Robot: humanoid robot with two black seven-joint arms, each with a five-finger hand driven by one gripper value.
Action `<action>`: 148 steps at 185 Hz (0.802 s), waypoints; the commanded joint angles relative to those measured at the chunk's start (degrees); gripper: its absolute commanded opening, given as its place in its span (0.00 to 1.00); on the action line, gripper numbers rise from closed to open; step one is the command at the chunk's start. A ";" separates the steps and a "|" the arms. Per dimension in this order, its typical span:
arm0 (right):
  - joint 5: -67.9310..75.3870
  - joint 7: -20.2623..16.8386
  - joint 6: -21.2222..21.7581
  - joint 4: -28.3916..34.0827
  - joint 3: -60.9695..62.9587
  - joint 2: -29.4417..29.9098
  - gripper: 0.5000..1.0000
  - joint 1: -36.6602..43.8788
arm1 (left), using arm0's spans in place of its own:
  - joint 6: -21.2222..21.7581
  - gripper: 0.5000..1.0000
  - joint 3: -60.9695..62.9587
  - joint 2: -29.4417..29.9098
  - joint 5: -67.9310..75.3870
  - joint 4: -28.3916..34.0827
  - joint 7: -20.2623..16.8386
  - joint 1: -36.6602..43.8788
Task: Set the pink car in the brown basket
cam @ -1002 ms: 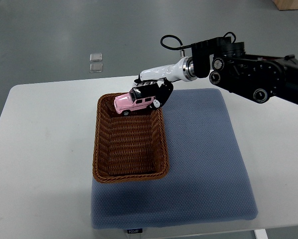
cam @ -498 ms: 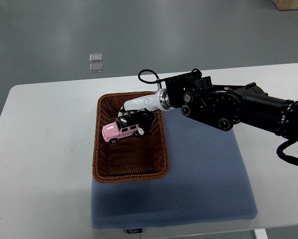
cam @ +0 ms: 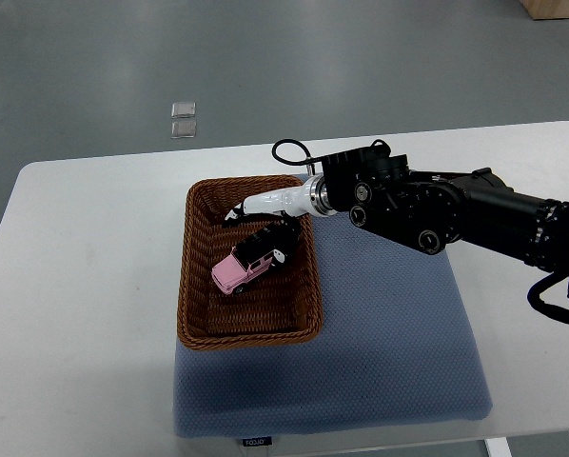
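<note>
Top view shows us the pink car [cam: 248, 266] lying on the woven floor of the brown basket [cam: 195, 314], roughly in the middle, angled with its nose toward the near left. We judge the main part of the task done: the car sits inside the walls, not on the rim or on the blue mat [cam: 399, 324] under the basket.

Our right hand [cam: 265, 217] reaches in over the far end of the basket. Its fingers [cam: 235, 213] look spread apart, and we see nothing clamped between them, though one dark fingertip lies very close to the car's roof and we cannot tell whether it touches.

What is left, as we read it, is lifting the hand clear of the basket without nudging the car. Our left arm is out of sight.
</note>
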 commanded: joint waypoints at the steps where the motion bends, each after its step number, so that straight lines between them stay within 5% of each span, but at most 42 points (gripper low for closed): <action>1: 0.22 -0.09 0.89 0.05 7.17 -2.11 0.82 0.73 | 0.00 1.00 0.01 0.00 -0.01 0.01 0.00 0.01; 46: 16.29 0.61 -0.77 1.45 35.98 -11.77 0.82 -8.75 | 0.00 1.00 0.01 0.00 -0.01 0.01 0.00 0.01; 81: 34.83 3.95 -3.06 2.60 55.77 -10.46 0.82 -21.32 | 0.00 1.00 0.10 0.00 -0.01 0.01 0.00 0.01; 118: 59.18 6.94 -3.15 -0.21 59.20 -5.98 0.82 -30.02 | 0.00 1.00 0.19 0.00 -0.01 0.01 0.00 0.01; 148: 63.85 9.66 -2.18 -4.08 59.29 -2.99 0.82 -32.84 | 0.00 1.00 0.19 0.00 0.08 0.01 0.00 0.01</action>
